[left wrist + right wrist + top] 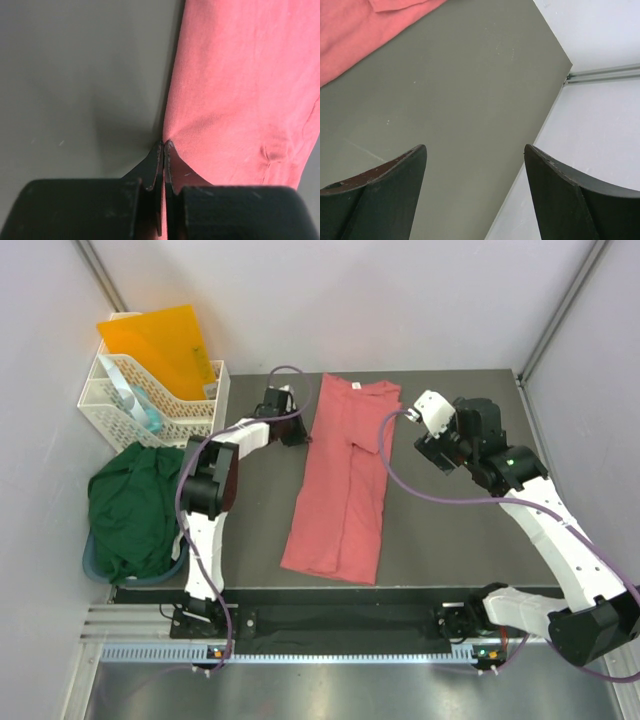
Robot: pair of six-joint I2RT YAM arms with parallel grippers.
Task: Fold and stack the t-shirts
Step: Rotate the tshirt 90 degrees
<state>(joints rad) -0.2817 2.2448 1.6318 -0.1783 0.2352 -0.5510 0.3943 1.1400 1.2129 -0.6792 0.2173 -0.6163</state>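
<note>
Folding the salmon-pink t-shirt (340, 480): left gripper (164, 145) pinches its edge, right gripper (475, 148) stands spread, empty; next, probably let go of this edge

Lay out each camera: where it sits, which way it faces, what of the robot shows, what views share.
Top external: fixed above and behind, looking down on the table; left arm and right arm both show.
Left wrist: on the left arm, looking along the shut left tool pinching the pink t-shirt's edge.
Right wrist: on the right arm, looking past the open, empty right tool at the table's far corner.
Shared: all three show the pink t-shirt and table.
</note>
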